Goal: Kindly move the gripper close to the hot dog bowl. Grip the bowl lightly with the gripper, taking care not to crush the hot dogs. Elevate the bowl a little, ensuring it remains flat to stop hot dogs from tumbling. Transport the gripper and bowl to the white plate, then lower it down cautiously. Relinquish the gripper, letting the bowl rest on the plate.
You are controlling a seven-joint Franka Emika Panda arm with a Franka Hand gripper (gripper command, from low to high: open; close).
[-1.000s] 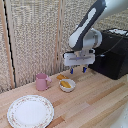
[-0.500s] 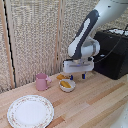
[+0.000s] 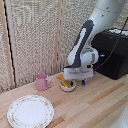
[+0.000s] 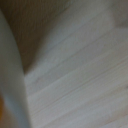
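Note:
The hot dog bowl (image 3: 67,87) is a small white bowl on the wooden table, just to the exterior view's right of a pink mug. Orange-yellow hot dogs (image 3: 62,78) lie in it. My gripper (image 3: 77,83) hangs low at the bowl's right rim, its short dark and blue fingers (image 3: 83,81) standing apart; it looks open. The white plate (image 3: 30,111) with its reddish rim pattern lies at the front left, apart from the bowl. The wrist view is blurred: a pale curved bowl rim (image 4: 10,75) fills one side against wood grain, and no fingers show.
A pink mug (image 3: 42,81) stands close to the bowl on its left in the exterior view. A black box (image 3: 112,52) sits behind the arm at the right. A woven screen backs the table (image 3: 85,107).
The arm has come down, bringing the gripper from above the bowl down to its rim. The bowl, mug and plate have not moved.

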